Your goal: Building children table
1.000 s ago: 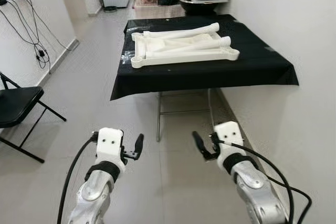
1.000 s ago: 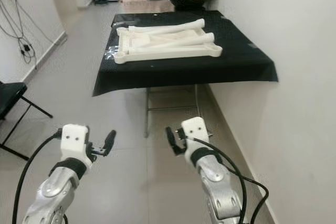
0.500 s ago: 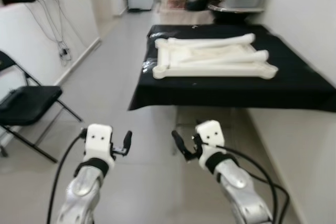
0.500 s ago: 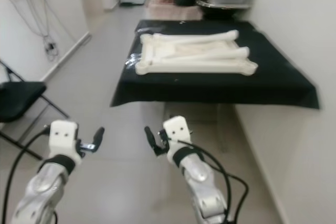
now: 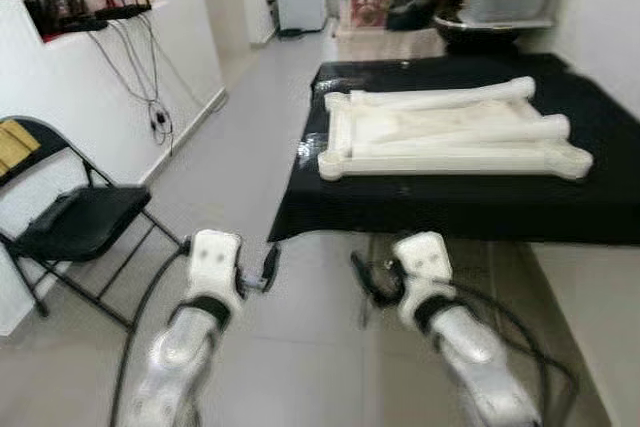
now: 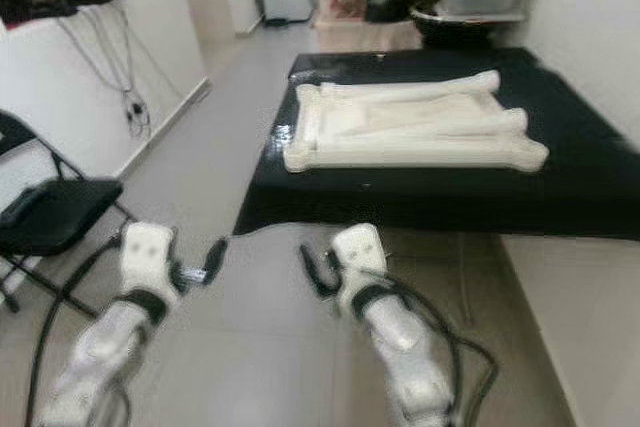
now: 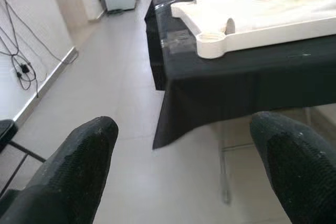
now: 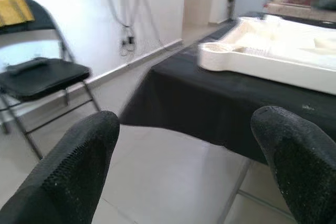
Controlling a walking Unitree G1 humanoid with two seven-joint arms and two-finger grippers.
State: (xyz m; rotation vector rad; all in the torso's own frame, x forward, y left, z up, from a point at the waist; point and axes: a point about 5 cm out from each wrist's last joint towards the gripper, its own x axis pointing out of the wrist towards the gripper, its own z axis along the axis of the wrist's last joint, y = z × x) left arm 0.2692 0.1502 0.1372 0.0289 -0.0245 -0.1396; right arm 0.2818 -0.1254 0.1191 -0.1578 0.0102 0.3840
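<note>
We see the cream-white moulded plastic children's tabletop (image 5: 455, 139) lying upside down on a table draped in smooth black cloth (image 5: 440, 202), with round corner sockets and two rounded, tapering cream legs (image 5: 450, 99) resting loose across it. Our left gripper (image 5: 270, 269) and right gripper (image 5: 362, 275) are held above table height over the pale tiled floor (image 5: 240, 157), short of the table edge. Both pairs of pebbled black fingers (image 7: 79, 156) are spread wide, grasping nothing. A black folding metal chair (image 5: 75, 222) stands by the left wall.
</note>
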